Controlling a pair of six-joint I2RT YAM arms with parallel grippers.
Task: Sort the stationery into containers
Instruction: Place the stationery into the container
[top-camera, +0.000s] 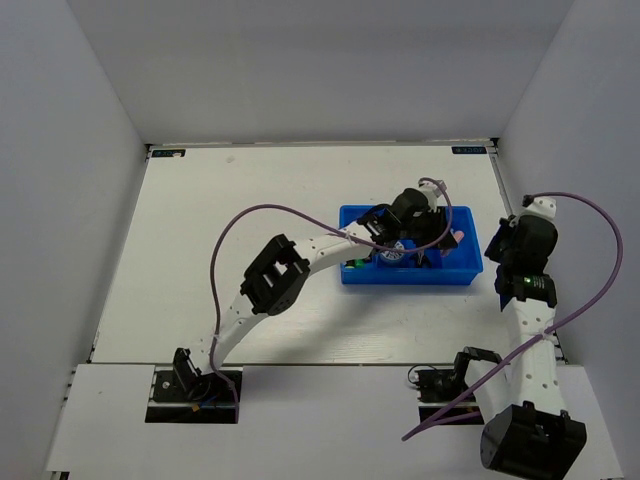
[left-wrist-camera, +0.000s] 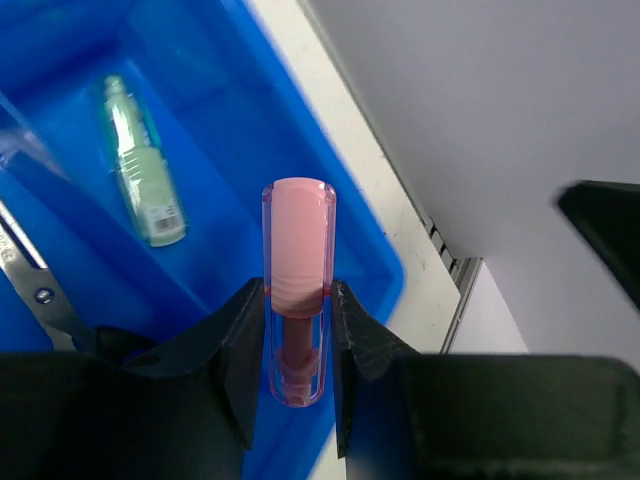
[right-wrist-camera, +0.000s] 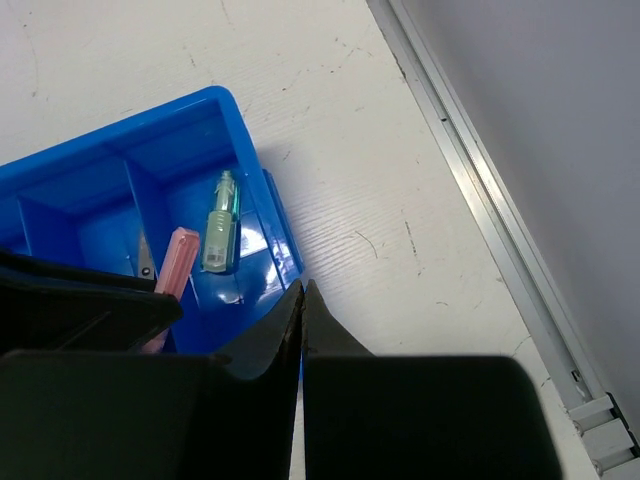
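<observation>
My left gripper (left-wrist-camera: 297, 300) is shut on a pale pink capped piece (left-wrist-camera: 297, 250) and holds it over the right end of the blue divided bin (left-wrist-camera: 350, 190). A pale green piece (left-wrist-camera: 140, 165) lies in the end compartment below it. The scissors' blade (left-wrist-camera: 35, 285) shows in the neighbouring compartment. In the top view the left gripper (top-camera: 440, 236) hangs over the bin (top-camera: 405, 275), with a blue-and-white disc (top-camera: 393, 252) and a green-ended marker (top-camera: 352, 264) inside. My right gripper (right-wrist-camera: 303, 295) is shut and empty by the bin's right end (right-wrist-camera: 255, 150); the pink piece (right-wrist-camera: 172, 262) and green piece (right-wrist-camera: 220, 225) show there.
The white table (top-camera: 240, 220) is walled on three sides. A metal rail (right-wrist-camera: 480, 200) runs along its right edge, close to the bin. My right arm (top-camera: 525, 265) stands just right of the bin.
</observation>
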